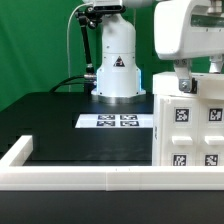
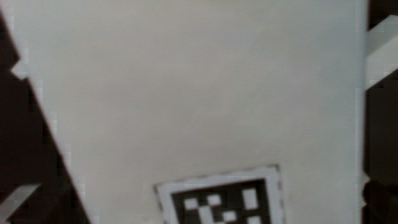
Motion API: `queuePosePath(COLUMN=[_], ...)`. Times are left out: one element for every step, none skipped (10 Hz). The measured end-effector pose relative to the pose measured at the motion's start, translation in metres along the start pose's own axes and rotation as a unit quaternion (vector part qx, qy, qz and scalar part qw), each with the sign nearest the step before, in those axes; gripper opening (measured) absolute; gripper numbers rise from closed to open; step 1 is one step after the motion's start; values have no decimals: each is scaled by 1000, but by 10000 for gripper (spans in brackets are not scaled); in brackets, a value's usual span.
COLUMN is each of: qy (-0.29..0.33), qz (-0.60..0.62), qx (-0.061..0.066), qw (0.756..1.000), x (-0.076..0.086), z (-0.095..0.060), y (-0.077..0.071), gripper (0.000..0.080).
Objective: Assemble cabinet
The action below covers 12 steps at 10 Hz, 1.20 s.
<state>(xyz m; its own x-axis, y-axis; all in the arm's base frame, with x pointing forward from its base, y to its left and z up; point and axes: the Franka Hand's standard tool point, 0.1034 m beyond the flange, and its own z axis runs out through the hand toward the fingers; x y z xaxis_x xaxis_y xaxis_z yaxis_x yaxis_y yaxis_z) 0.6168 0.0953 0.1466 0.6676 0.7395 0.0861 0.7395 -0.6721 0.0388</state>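
Observation:
The white cabinet body (image 1: 190, 130) stands upright at the exterior view's right, and several black-and-white tags show on its front face. My gripper (image 1: 186, 86) hangs straight above it, its fingers down at the body's top edge. The jaws stand wide, open, on either side of the top. In the wrist view a white face of the cabinet (image 2: 196, 90) fills almost the whole picture, with one tag (image 2: 222, 202) near the edge. My fingers barely show there.
The marker board (image 1: 118, 121) lies flat on the black table in front of the robot's base (image 1: 116, 65). A long low white border frame (image 1: 80, 176) runs along the near edge and turns back at the exterior view's left.

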Motion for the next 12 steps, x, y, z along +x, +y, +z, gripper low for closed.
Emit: queuePosePath(qy=[0, 0, 0, 0, -1, -1, 0, 0, -1, -1, -1, -1], qz=[2, 3, 3, 4, 8, 26, 49, 84, 118, 142, 190, 225], qx=[0, 0, 0, 0, 0, 0, 0, 0, 0, 0, 1, 0], qw=[1000, 1000, 1000, 1000, 1000, 1000, 999, 996, 993, 990, 982, 974], x=[0, -1, -1, -1, -3, -3, -3, -3, -3, -3, -3, -3], z=[0, 0, 1, 0, 0, 1, 1, 1, 1, 1, 1, 1], y=[0, 0, 0, 1, 3, 3, 3, 3, 3, 3, 3, 3], gripper=[740, 571, 560, 560, 560, 560, 560, 560, 560, 561, 562, 562])
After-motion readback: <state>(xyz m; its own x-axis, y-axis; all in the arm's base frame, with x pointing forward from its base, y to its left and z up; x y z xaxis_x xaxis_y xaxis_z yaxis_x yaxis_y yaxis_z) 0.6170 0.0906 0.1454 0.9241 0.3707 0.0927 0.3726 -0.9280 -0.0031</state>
